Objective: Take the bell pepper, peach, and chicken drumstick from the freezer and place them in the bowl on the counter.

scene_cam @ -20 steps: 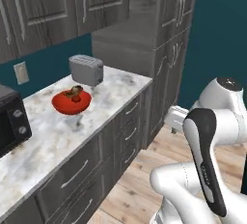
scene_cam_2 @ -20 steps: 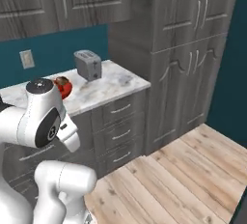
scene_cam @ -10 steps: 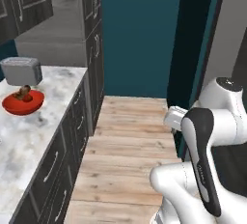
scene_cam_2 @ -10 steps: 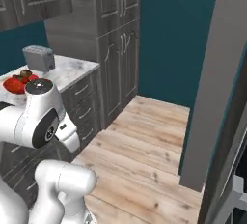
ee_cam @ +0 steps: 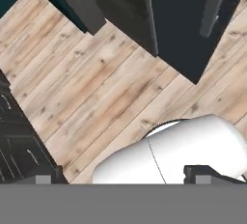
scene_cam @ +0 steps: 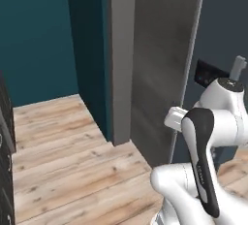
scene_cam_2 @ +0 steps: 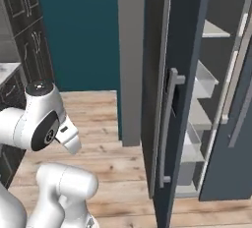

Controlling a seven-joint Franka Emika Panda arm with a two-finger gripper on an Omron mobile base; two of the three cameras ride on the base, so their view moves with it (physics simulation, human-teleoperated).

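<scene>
My gripper's jaws are spread wide with nothing in them. The freezer [scene_cam_2: 206, 99] stands open ahead on the right, its door [scene_cam_2: 165, 94] edge-on between me and the shelves [scene_cam_2: 204, 82]. I could clip that door when reaching. The arm [scene_cam: 203, 156] is folded close above the base, hand aimed at the floor [ee_cam: 96, 83].

Freezer [scene_cam_2: 197, 99] top beyond frame edge

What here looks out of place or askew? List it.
Only one thing stands out: the freezer stands open, its dark door swung out over the wood floor, baring pale shelves. No food shows on the shelves in sight. Nothing looks spilled, tilted or damaged.
</scene>
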